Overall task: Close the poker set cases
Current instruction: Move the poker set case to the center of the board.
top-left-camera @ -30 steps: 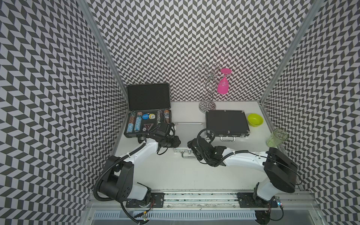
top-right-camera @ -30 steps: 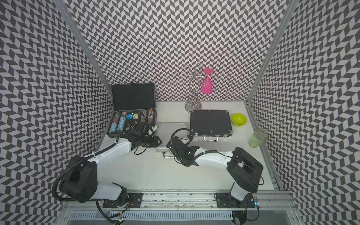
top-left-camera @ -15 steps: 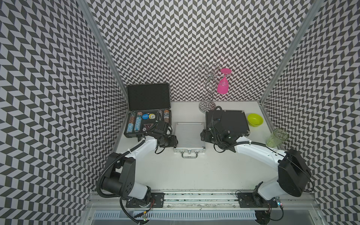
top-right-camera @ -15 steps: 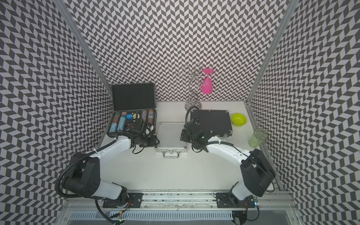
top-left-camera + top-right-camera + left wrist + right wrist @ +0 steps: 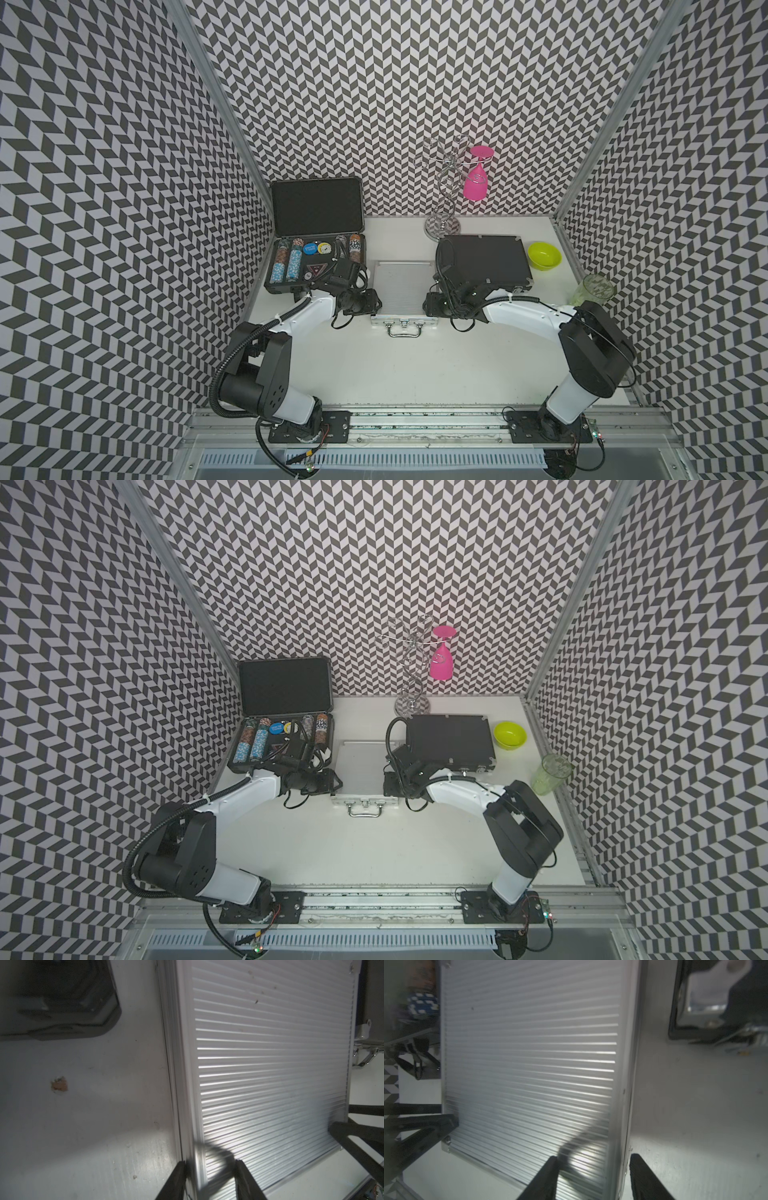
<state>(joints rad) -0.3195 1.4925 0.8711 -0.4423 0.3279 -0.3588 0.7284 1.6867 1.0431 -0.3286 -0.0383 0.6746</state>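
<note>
Partly hidden: in both top views the fingers of each arm sit under wrist housings and cables; the wrist views cut the silver case (image 5: 401,286) off at their borders, and the dark cases there are blurred.
Left end effector (image 5: 209,1162): fingers apart, straddling one side rim of the silver case, one over the ribbed lid and one outside it over the table (image 5: 83,1126); whether either touches cannot be told.
Right end effector (image 5: 592,1157): fingers apart, straddling the opposite side rim the same way, clamped on nothing.
Silver case: shut and flat on the table, directly between the two end effectors. Its handle (image 5: 402,331) is on the edge facing the arm bases, and its ribs run from one end effector to the other. It looks near square from above, so its long axis is unclear.
Open black case (image 5: 318,205): beyond the left end effector, away from the bases. The lid stands upright and poker chips (image 5: 293,262) show. Its long axis runs across the table, and the left wrist covers its near corner.
Closed black case (image 5: 490,257): beyond the right end effector, with its long axis across the table. The right arm covers its near corner.
</note>
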